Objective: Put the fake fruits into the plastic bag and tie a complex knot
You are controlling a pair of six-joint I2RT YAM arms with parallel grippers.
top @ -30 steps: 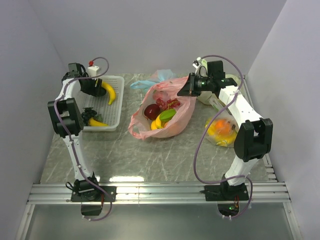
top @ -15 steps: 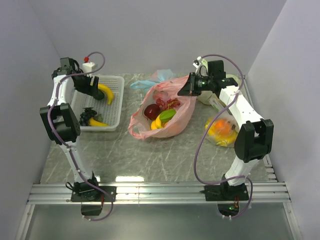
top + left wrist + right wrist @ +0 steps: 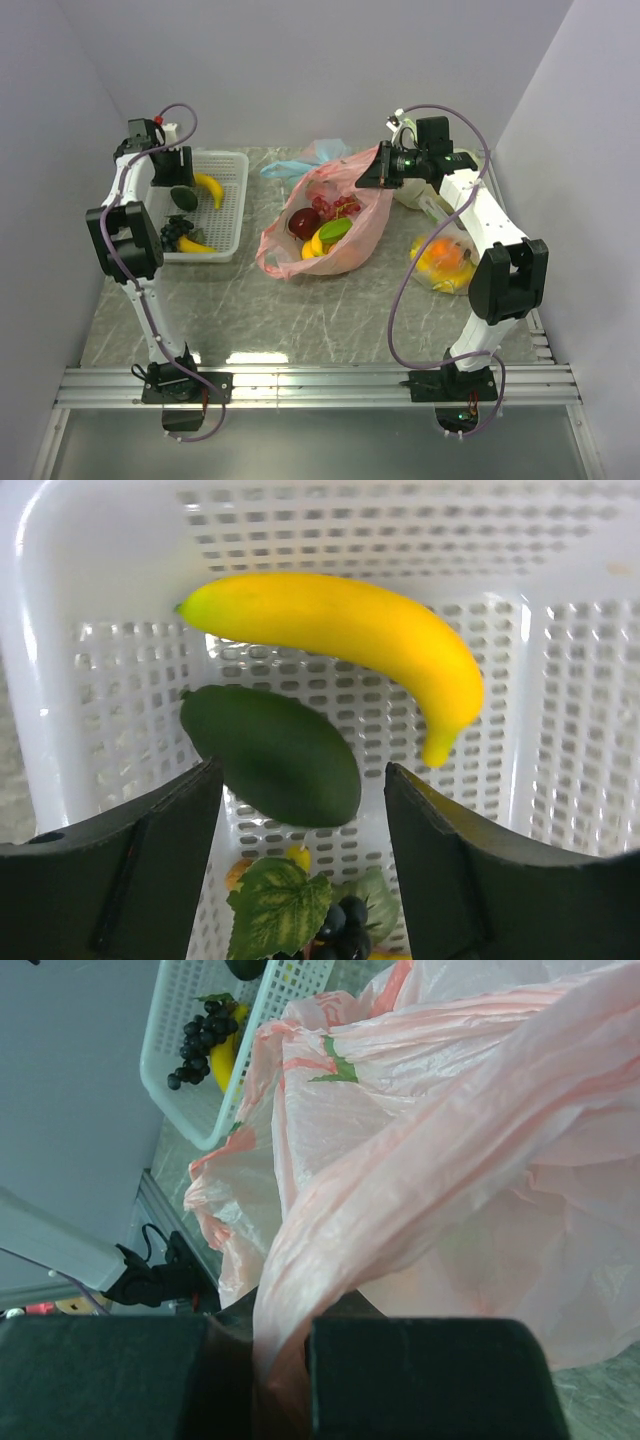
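The pink plastic bag is thin, crinkly and half see-through, and it lies in the middle of the table with its mouth gaping upward. Inside it show a dark red apple, a yellow piece, a green piece and a cluster of small red fruit. The right gripper stands at the bag's far right rim, its jaws clamped tight on a gathered fold of pink plastic. To the left, a white basket holds a banana, a dark green fruit, a bunch of dark grapes with a leaf, and a second banana at its near end. The left gripper hangs over the basket's far end, jaws spread wide with nothing in them, the green fruit lying below the gap. The grapes are cut off at the bottom edge of the left wrist view, and the bag's handles cannot be picked out among the folds. A light blue bag peeks out behind the pink one, and a clear bag with orange fruit lies on the right, partly behind the right arm.
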